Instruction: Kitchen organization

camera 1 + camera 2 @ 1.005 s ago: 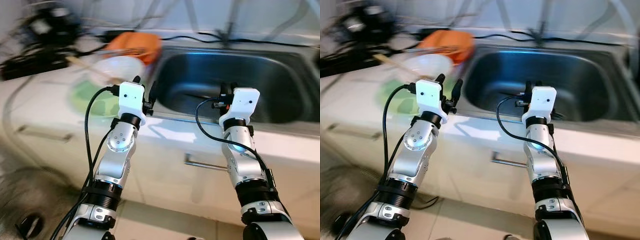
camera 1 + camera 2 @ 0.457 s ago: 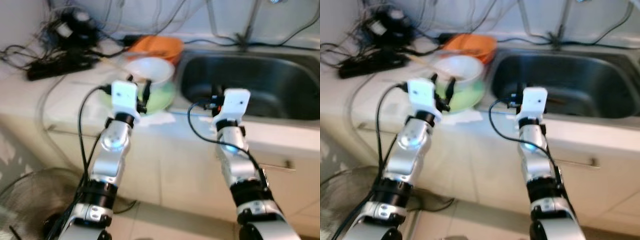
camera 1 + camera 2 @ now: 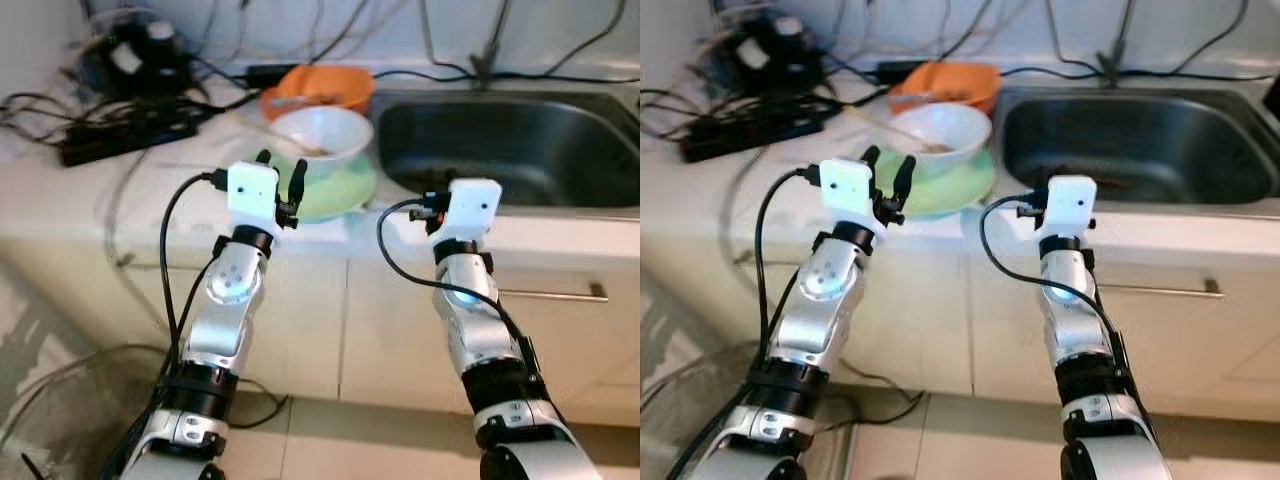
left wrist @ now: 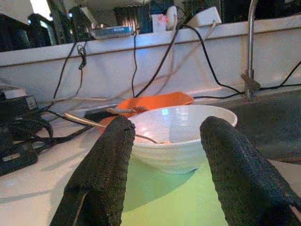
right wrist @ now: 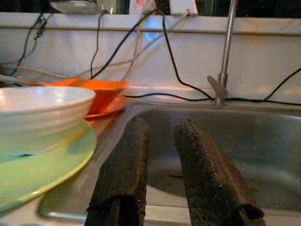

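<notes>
A white bowl (image 3: pixel 322 135) with a utensil in it stands on a green plate (image 3: pixel 345 195) on the counter, left of the steel sink (image 3: pixel 500 140). An orange bowl (image 3: pixel 320 85) sits just behind them. My left gripper (image 3: pixel 283 165) is open and empty; it hovers at the counter's front edge, pointing at the white bowl (image 4: pixel 181 136) and short of it. My right gripper (image 5: pixel 162 127) hangs before the sink's front rim. Its fingers (image 5: pixel 124 165) stand a narrow gap apart with nothing between them.
A black power strip (image 3: pixel 120 135) and tangled cables lie at the counter's back left. A faucet (image 5: pixel 221 84) rises behind the sink. Below the counter are white cabinet fronts with a bar handle (image 3: pixel 550 293). A wire fan guard (image 3: pixel 60 420) lies on the floor at the left.
The whole picture has shifted and sharpened as the camera moved; the counter now sits farther off and the bowls nearer the middle. Both arms have moved a little.
</notes>
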Robot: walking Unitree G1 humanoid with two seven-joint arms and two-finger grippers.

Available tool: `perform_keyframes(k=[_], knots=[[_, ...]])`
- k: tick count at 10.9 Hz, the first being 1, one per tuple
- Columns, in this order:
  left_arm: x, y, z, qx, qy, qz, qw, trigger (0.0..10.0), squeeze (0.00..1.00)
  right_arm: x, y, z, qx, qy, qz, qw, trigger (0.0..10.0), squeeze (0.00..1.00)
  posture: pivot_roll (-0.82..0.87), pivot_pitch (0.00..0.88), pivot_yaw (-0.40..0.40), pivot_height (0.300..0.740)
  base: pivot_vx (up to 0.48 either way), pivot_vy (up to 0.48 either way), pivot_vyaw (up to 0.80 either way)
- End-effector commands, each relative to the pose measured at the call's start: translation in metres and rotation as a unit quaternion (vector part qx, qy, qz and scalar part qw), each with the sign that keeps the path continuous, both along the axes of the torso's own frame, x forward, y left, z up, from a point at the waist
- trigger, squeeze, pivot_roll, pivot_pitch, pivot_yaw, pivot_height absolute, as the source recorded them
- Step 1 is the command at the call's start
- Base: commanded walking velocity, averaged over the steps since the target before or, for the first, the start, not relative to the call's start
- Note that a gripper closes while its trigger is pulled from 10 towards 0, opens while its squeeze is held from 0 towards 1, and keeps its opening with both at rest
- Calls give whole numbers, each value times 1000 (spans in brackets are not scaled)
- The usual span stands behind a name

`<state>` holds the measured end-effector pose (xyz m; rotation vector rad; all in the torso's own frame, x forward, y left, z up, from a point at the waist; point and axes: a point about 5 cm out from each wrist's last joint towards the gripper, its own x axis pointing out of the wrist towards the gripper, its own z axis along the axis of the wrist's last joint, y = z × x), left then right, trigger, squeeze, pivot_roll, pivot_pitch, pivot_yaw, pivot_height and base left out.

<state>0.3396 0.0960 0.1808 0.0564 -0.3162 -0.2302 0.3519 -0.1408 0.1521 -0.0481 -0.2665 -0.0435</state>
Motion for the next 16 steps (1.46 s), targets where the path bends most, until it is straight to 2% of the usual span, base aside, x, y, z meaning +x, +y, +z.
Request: perform_keyframes(k=[1, 4, 16], knots=[[0, -1, 3, 5, -4, 3, 1000, 10000, 0, 2, -4, 5, 3, -9, -7, 1000, 10000, 0, 85, 0, 83, 740, 0, 0, 0], [1, 5, 3, -3, -5, 23, 1000, 10000, 0, 2, -4, 6, -6, -15, -11, 1000, 10000, 0, 83, 0, 82, 740, 81, 0, 0], [-1, 4, 13, -16, -26, 25, 999, 10000, 0, 3, -2, 13, -1, -30, -9, 1000, 10000, 0, 90, 0, 86, 740, 317, 0, 0]])
